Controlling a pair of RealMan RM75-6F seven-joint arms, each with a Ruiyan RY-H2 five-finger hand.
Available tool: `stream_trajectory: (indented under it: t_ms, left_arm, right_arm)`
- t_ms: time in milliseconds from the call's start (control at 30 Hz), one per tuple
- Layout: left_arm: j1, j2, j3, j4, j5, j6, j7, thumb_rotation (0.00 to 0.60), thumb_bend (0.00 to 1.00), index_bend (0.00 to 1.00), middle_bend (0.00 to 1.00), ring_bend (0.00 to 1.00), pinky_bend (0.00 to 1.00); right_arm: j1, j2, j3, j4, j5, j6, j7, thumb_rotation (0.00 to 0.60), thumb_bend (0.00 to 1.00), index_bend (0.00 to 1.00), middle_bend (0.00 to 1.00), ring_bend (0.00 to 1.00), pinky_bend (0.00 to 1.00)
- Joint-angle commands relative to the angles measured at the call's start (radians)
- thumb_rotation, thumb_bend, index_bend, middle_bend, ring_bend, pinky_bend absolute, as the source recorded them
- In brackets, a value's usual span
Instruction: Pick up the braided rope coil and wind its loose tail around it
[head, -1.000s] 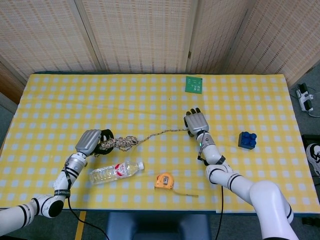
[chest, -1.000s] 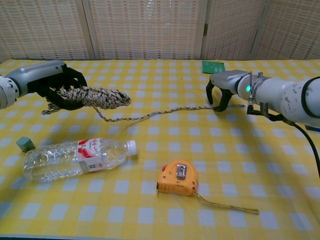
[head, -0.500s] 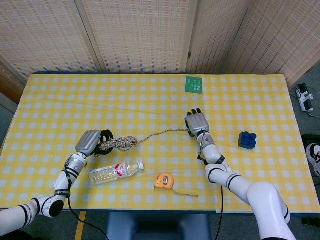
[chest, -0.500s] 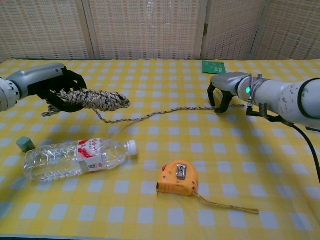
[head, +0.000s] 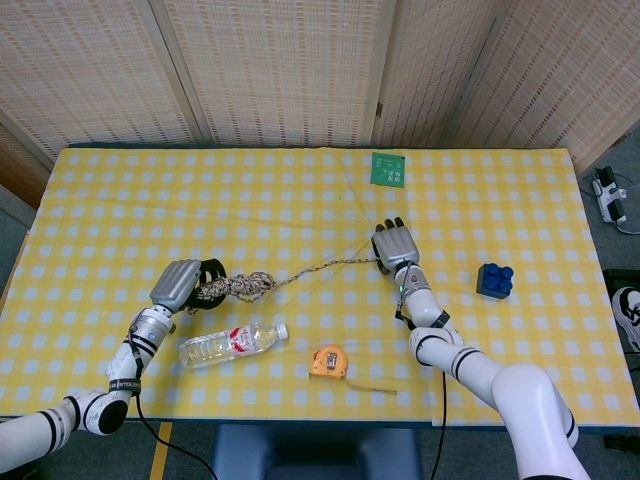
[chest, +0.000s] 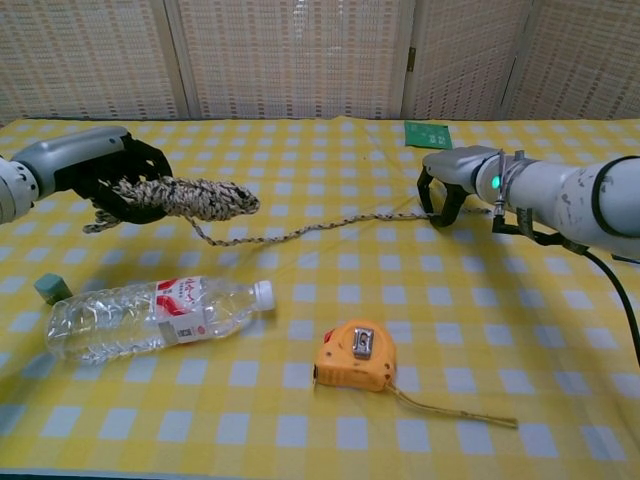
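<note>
Above the desk (chest: 330, 400), the left hand (chest: 95, 170) holds the rope coil (chest: 195, 197); the right hand (chest: 450, 185) pinches its tail (chest: 310, 230).

Bright, even overhead light throughout, soft short shadows under things, both views sharp without glare.

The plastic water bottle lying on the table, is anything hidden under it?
Only yellow checked tablecloth shows around and through the clear plastic water bottle. A small green block sits beside its base, not underneath. The label hides a strip.
</note>
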Motion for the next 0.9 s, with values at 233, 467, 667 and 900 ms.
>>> stream_trajectory:
  t_ms: [233,467,667,900]
  left_arm:
    - [0.004,0.0,-0.001,0.003,0.004,0.005,-0.008,0.6,0.69,0.69,0.67,0.65,0.72]
    - [0.008,0.001,-0.008,-0.002,0.011,0.014,-0.034,0.6,0.69,0.69,0.67,0.65,0.72]
    - [0.005,0.005,-0.025,-0.033,0.054,0.042,-0.09,0.6,0.7,0.69,0.67,0.65,0.72]
    - [-0.01,0.009,-0.023,-0.094,0.117,0.065,-0.109,0.6,0.7,0.69,0.68,0.65,0.72]
  right_arm:
    - [0.0,0.0,0.0,-0.004,0.011,0.003,-0.018,0.6,0.45,0.58,0.27,0.12,0.09]
    - [-0.019,0.041,0.013,-0.082,-0.023,0.063,0.012,0.6,0.48,0.61,0.29,0.14,0.04]
    - [-0.092,0.184,0.024,-0.357,-0.141,0.222,0.095,0.6,0.48,0.62,0.31,0.18,0.0]
    - [-0.168,0.322,0.035,-0.656,-0.178,0.302,0.169,0.6,0.49,0.63,0.4,0.36,0.01]
